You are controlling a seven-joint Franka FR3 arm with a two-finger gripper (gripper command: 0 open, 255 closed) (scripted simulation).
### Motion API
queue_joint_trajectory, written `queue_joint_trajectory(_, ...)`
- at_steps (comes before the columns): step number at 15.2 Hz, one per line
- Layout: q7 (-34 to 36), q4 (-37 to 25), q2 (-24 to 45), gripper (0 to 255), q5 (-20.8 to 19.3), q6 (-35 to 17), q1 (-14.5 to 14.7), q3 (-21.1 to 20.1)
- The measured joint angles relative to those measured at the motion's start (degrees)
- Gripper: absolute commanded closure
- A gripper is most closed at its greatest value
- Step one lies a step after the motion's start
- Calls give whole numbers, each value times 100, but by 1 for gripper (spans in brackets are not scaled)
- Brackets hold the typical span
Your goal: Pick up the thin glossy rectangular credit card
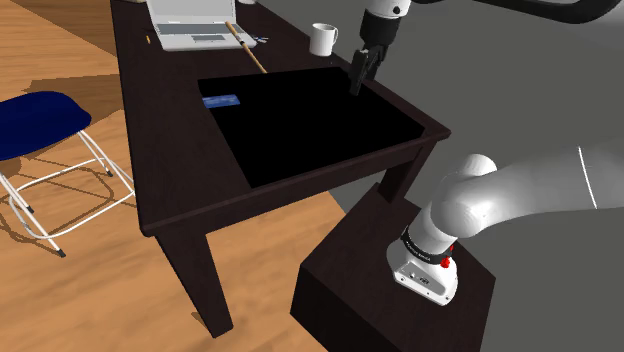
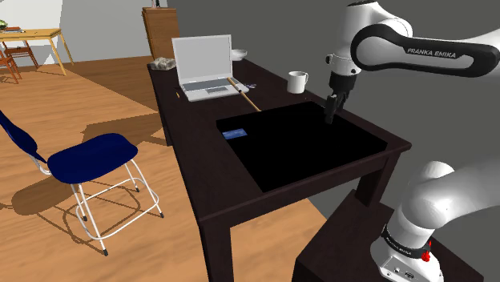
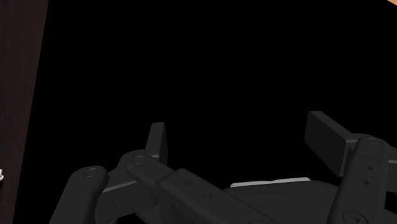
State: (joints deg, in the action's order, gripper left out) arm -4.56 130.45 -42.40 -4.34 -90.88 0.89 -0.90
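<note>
A small blue credit card [image 1: 221, 101] [image 2: 235, 134] lies flat at the far left corner of a black mat [image 1: 320, 125] [image 2: 312, 148] on the dark desk [image 1: 165, 140]. My black gripper [image 1: 357, 85] [image 2: 328, 116] hangs just above the mat's opposite far corner, a full mat width from the card. In the wrist view the gripper [image 3: 242, 140] is open: its fingertips [image 3: 158, 141] stand well apart with nothing between them, over the black mat [image 3: 191, 57].
A white mug [image 1: 323, 39] [image 2: 297, 81] stands just behind the gripper. An open laptop [image 1: 195, 22] [image 2: 207, 68] and a wooden stick [image 1: 248, 48] [image 2: 244, 94] lie at the desk's far end. A blue chair [image 1: 35, 125] [image 2: 88, 156] stands beside the desk.
</note>
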Motion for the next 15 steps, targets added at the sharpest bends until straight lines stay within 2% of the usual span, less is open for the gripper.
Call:
queue_joint_trajectory(3,-158,-111,235,0,7,-117,77,16)
queue_joint_trajectory(11,-1216,-1206,1912,0,98,-645,525,63)
queue_joint_trajectory(15,-1743,-1877,2720,0,172,-748,727,11)
